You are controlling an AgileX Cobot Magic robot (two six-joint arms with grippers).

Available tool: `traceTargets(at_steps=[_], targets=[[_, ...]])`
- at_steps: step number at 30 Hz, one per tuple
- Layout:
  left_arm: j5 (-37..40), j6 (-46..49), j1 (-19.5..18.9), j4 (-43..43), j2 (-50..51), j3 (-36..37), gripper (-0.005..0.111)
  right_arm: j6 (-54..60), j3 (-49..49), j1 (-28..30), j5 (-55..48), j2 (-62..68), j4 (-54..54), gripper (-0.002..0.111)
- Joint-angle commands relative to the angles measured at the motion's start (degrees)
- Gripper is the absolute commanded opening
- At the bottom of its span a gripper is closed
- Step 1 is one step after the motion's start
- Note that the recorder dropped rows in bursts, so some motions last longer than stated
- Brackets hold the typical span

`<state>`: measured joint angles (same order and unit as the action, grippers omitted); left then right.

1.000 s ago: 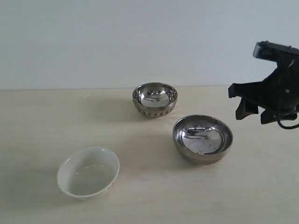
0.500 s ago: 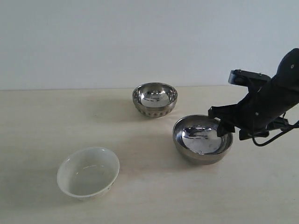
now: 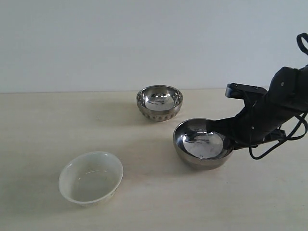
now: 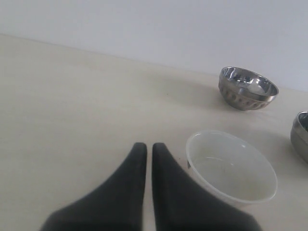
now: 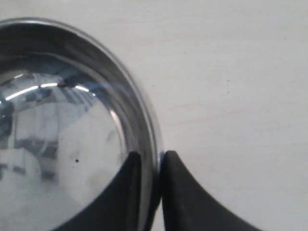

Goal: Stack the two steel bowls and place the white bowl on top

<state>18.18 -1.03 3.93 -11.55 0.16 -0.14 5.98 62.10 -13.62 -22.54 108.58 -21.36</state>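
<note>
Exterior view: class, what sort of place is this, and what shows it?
Probably a robot lab workbench: a pale table against a plain wall, only a white bowl and smaller steel bowl laid out, and the right gripper clamped on the rim of the larger steel bowl.

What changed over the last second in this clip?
The right hand came down from the upper right and closed on the right-side rim of the larger steel bowl, one finger inside and one outside. The bowl shifted slightly left in the exterior view. The ribbed steel bowl and the white bowl stayed put.
</note>
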Motion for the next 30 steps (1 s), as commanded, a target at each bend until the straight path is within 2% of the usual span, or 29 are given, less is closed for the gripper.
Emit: traceTargets(at_steps=[1, 18, 25, 30], targets=[[-0.26, -0.51, -0.13, 0.04, -0.16, 0.14, 0.004, 2.50, 0.29, -0.09, -1.28, -0.05, 0.28, 0.000], [-0.26, -0.51, -0.13, 0.04, -0.16, 0.14, 0.004, 4.50, 0.29, -1.54, -16.69, -10.35, 0.83, 0.000], [-0.26, -0.51, -0.13, 0.04, -0.16, 0.14, 0.004, 1.69, -0.96, -10.03, -10.25, -9.57, 0.13, 0.000], [-0.26, -0.51, -0.13, 0.04, -0.16, 0.14, 0.004, -1.21, -0.96, -12.70, -7.08, -7.50, -0.22, 0.000]])
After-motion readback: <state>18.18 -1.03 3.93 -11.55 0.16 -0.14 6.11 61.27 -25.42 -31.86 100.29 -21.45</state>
